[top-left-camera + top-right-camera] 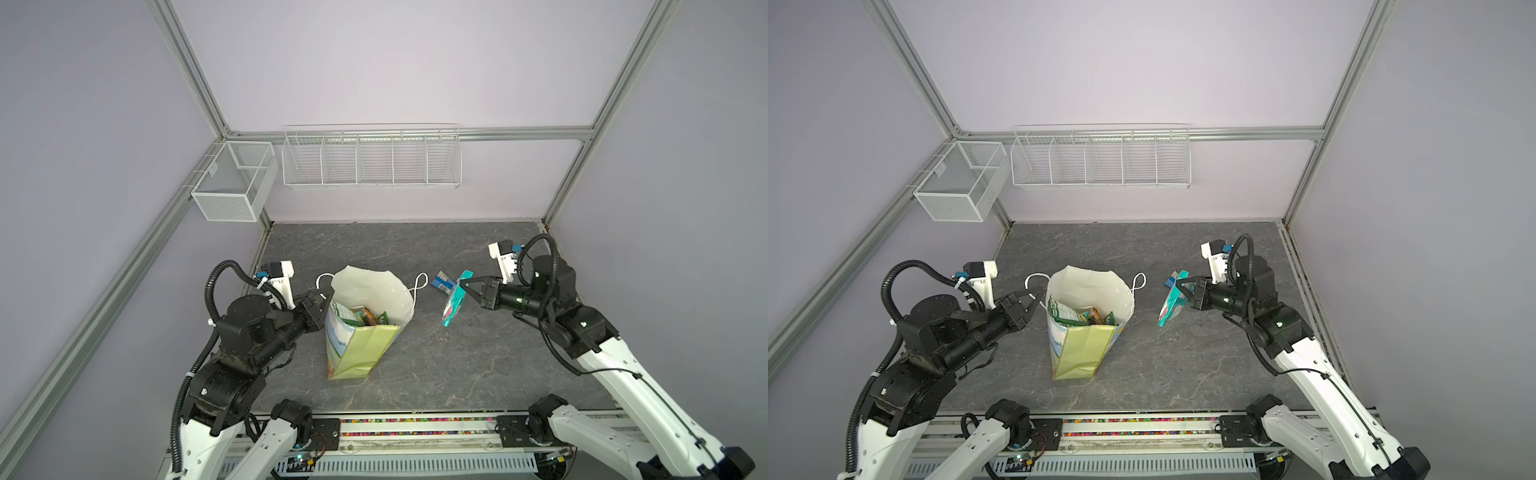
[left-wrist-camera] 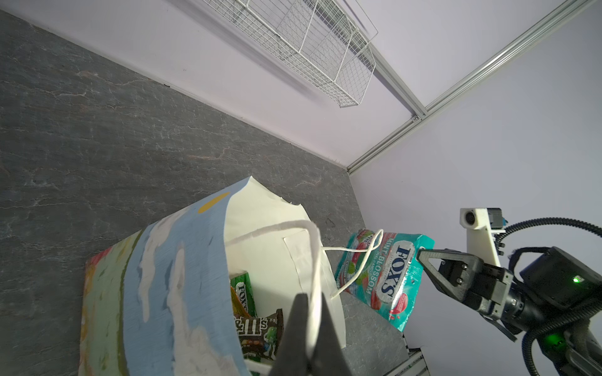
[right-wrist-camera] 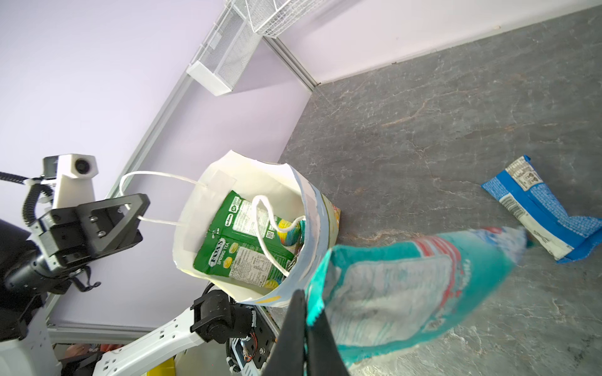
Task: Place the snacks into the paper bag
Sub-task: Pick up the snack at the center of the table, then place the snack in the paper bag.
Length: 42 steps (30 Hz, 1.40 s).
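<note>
Grip is looking firm on both sides. The right fingers [image 1: 463,286] are clamping shut on the upper edge of the teal packet [image 1: 454,305], which is dangling, seemingly clear of the surface [image 1: 457,365], at about 3 o'clock from the paper bag [image 1: 365,345]. The left fingers [image 1: 327,296] are pinching closed on one cord handle [image 2: 314,260] at 9 o'clock of the bag's mouth, apparently keeping it open. Several snacks [image 1: 365,318] are lying inside the bag, and a blue packet [image 1: 441,282] is lying on the surface just beyond the teal one, at roughly 2 o'clock from the bag.

Trouble is most likely coming from the dangling packet. Gripped by one edge only, it is hanging long and tilted, so its lower corner may be catching the rim at 3 o'clock or snagging the loose handle [image 1: 422,282] drooping there — and shoving the light bag over. A harder pull from the left fingers could be tipping the bag toward 9 o'clock. Glossy film may also be slipping out of the pinch short of the mouth.
</note>
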{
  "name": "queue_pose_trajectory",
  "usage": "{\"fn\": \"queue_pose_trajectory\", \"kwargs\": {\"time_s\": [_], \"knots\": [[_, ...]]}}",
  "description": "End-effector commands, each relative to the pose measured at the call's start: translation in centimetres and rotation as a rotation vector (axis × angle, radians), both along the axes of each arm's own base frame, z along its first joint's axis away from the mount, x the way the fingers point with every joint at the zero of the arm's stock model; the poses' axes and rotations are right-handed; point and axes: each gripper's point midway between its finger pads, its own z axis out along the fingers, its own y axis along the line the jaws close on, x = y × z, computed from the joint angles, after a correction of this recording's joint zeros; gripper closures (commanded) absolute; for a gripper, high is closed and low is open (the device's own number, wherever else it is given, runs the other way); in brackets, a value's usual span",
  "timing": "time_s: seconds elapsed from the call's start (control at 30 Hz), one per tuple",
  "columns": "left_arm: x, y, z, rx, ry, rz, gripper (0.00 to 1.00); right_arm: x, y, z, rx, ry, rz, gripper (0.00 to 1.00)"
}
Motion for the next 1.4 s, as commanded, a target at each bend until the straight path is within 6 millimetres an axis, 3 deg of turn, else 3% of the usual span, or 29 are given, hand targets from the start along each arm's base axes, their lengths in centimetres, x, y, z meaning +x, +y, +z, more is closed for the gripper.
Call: {"fn": "queue_pose_trajectory", "kwargs": {"time_s": [0.0,0.5,1.37], "knots": [[-0.4,0.1,1.8,-0.031,-0.055,-0.002,1.00,-1.4,0.2,3.1,0.024,-0.093,0.050,0.93],[-0.3,0.1,1.7,-0.026,-0.053,-0.001,1.00,-3.8,-0.1,7.7,0.057,-0.184,0.096,0.93],[-0.3,0.1,1.4,-0.029,-0.052,-0.001,1.00,-5.6,0.9,12.6,0.074,-0.268,0.171,0.93]]}}
